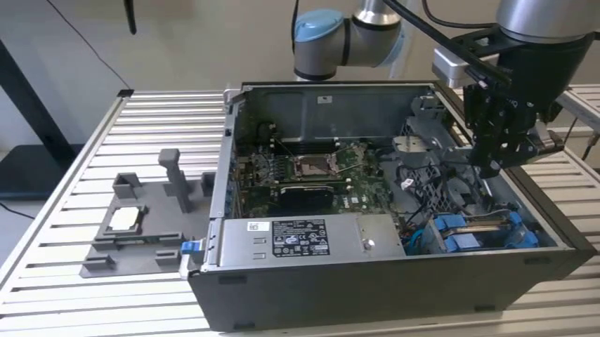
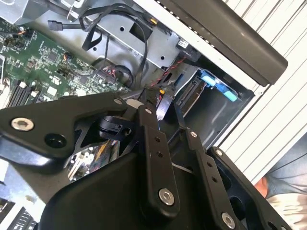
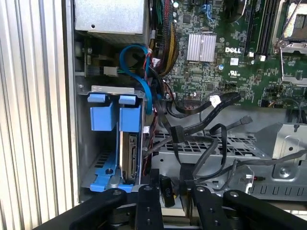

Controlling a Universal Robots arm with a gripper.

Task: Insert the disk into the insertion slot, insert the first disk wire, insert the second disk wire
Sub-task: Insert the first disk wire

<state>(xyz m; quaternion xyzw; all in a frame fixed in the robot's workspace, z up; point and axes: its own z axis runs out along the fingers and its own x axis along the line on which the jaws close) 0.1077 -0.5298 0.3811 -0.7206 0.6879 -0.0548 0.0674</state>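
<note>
**Wiring stage: disk looks seated, first wire not yet plugged**

You've got the disk [image 3: 128,160], a flat silver-grey hard drive in a bright blue plastic carrier, standing on edge inside the insertion slot [image 3: 113,89]. The slot is the dark grey metal bay with blue tabs, toward the exterior view's right of the open dark grey computer case [image 1: 375,295]. It reads as fully in, so I'd call the disk step done.

The black gripper [image 3: 173,190] hangs over the bay's open end. A small black connector [image 3: 166,189] sits right at its tip, near the disk's exposed end but apart from it. I can't tell whether the gripper is clamped on that connector or merely beside it.

My read is that you're on the first disk wire.

Loose black cables [image 3: 192,112] and a blue flat cable [image 3: 147,86] crowd the gap between the bay and the green motherboard [image 3: 216,72].

As I judge it, the plug-in calls for:
- connector squared to the disk's port edge
- a straight push with no side load
- enough slack that the cable bundle doesn't snag or drag the connector off line
</note>
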